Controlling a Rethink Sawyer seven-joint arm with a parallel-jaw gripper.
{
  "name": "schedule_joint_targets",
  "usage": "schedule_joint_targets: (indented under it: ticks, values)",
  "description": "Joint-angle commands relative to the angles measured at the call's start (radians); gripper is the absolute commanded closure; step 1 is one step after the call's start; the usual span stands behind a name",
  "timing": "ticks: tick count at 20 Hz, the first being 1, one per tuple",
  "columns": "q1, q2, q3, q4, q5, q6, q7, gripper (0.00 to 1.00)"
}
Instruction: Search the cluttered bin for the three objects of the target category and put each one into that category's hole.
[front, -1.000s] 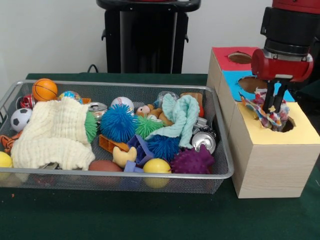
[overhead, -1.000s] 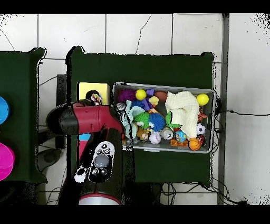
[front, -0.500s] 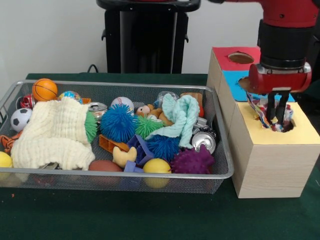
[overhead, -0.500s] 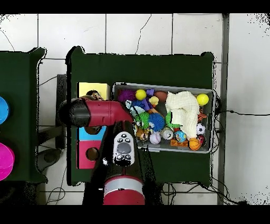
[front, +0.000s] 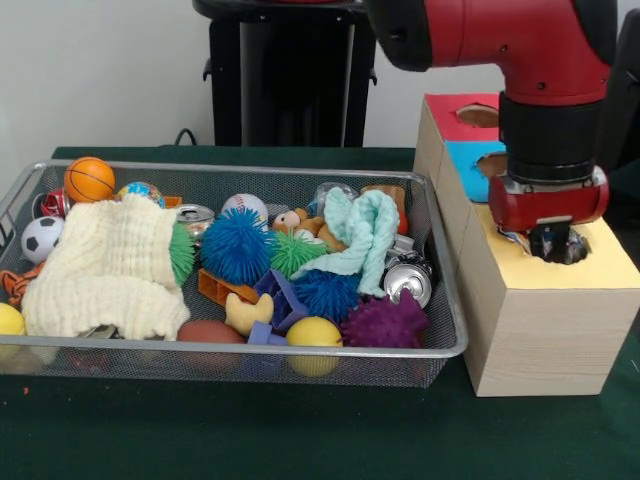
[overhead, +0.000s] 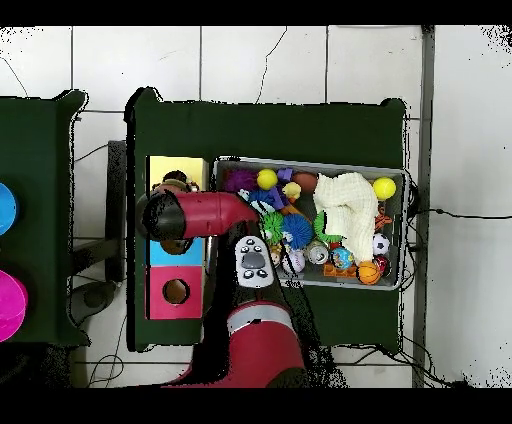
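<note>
The gripper sits at right of centre in the front view, its tips sunk into the hole in the yellow top of the wooden sorting box. Whether it is spread or closed cannot be told: the red wrist housing and the hole's rim hide the tips. A sliver of patterned, multicoloured material shows at the left edge of the wrist, just above the yellow face. This appears to be the item being deposited, though most of it is hidden and its kind cannot be fixed from this view.

Step in hand, by judgement: release into the yellow hole. To do it well, the item should be let go only once it is wholly below the rim. The visible scrap suggests soft material may drape over the edge. The withdrawal should be straight up, so nothing is dragged back out.

In the overhead view the arm covers the yellow section at upper left. The blue section is partly covered too, and the red section with its hole lies clear below.

The wire bin at left of the box remains crowded. A cream knitted cloth lies at left and a mint-green cloth at centre right, with spiky balls, cans and small sports balls around them. If cloth is the target category, these two would be the remaining candidates.
</note>
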Motion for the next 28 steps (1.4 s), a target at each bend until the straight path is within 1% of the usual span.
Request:
schedule_joint_targets:
  ticks: [1, 2, 4, 5, 6, 7, 8, 9, 10, 12, 13, 14, 15, 16, 19, 20, 21, 22, 24, 28]
  values:
    - [0.157, 0.076, -0.145, 0.002, -0.164, -0.182, 0.091, 1.00]
    - [0.159, 0.091, -0.167, -0.018, -0.177, -0.211, 0.083, 1.00]
    - [0.152, 0.113, -0.197, -0.032, -0.188, -0.261, 0.081, 1.00]
    - [0.129, 0.120, -0.180, -0.029, -0.192, -0.258, 0.075, 1.00]
    - [0.076, 0.146, -0.129, -0.026, -0.173, -0.193, 0.067, 1.00]
    - [0.043, 0.158, -0.100, -0.014, -0.151, -0.149, 0.073, 1.00]
    - [0.012, 0.178, -0.073, 0.005, -0.075, -0.021, 0.104, 1.00]
    - [0.005, 0.182, -0.068, 0.014, -0.052, 0.022, 0.116, 1.00]
    - [0.026, 0.187, -0.097, 0.011, -0.006, 0.107, 0.150, 1.00]
    - [0.041, 0.187, -0.121, 0.011, 0.029, 0.196, 0.164, 1.00]
    - [0.054, 0.187, -0.137, 0.007, 0.038, 0.211, 0.167, 1.00]
    - [0.070, 0.182, -0.160, 0.012, 0.062, 0.265, 0.189, 1.00]
    - [0.083, 0.178, -0.176, 0.017, 0.072, 0.283, 0.199, 1.00]
    - [0.110, 0.180, -0.213, 0.008, 0.090, 0.325, 0.229, 1.00]
    - [0.149, 0.193, -0.276, -0.013, 0.123, 0.406, 0.275, 1.00]
    - [0.173, 0.202, -0.311, -0.030, 0.133, 0.458, 0.302, 1.00]
    - [0.182, 0.205, -0.325, -0.036, 0.141, 0.482, 0.309, 1.00]
    - [0.193, 0.207, -0.342, -0.047, 0.148, 0.531, 0.317, 1.00]
    - [0.195, 0.193, -0.347, -0.043, 0.160, 0.589, 0.298, 1.00]
    - [0.211, 0.150, -0.358, -0.021, 0.174, 0.652, 0.270, 1.00]
